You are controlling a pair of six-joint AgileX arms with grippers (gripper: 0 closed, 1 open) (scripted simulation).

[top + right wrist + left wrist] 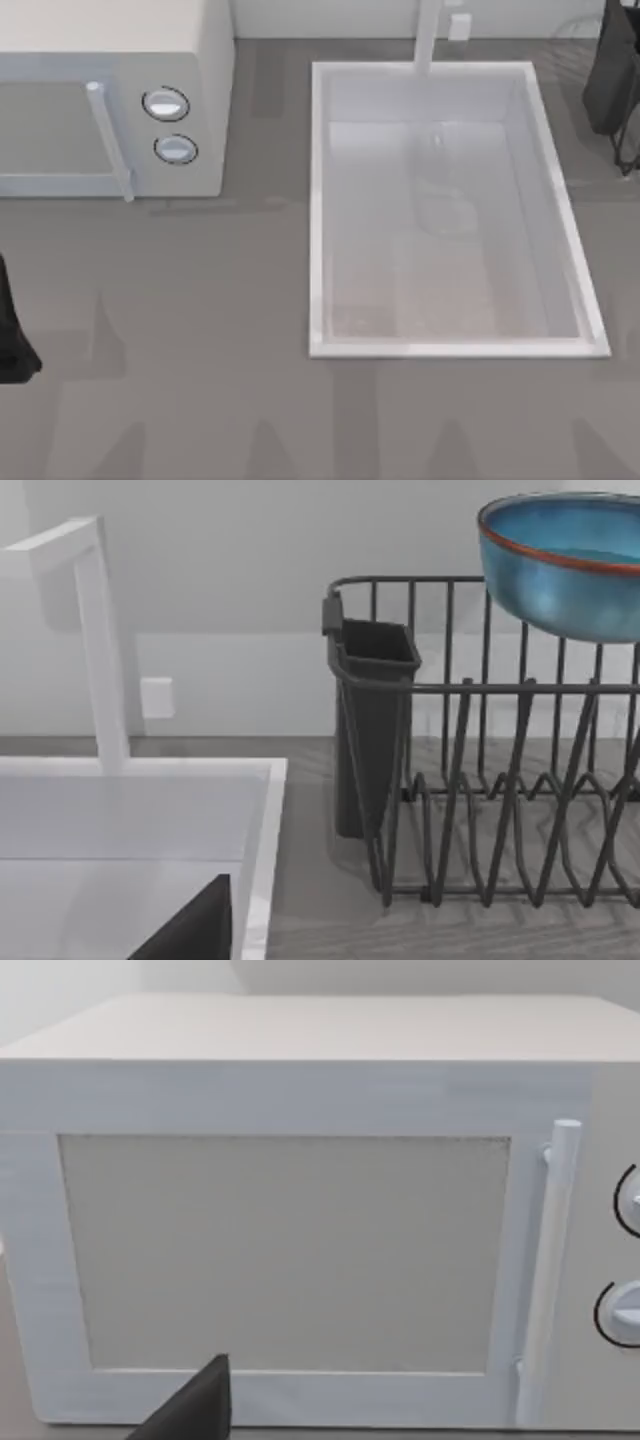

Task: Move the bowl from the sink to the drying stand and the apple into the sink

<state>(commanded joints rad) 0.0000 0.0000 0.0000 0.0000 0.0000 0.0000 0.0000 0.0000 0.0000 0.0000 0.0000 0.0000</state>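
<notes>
Grey counter: sink [318,200] empty, bowl [565,565] above the stand [480,780]. Grip states I cannot tell. Released off-centre, it may tip between wires.

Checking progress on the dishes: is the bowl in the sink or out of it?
Out. The bowl is up above the drying stand in the right wrist view, and the sink holds nothing in the top view.

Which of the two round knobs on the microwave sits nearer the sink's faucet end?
The upper knob; the lower knob sits below it on the microwave.
</notes>
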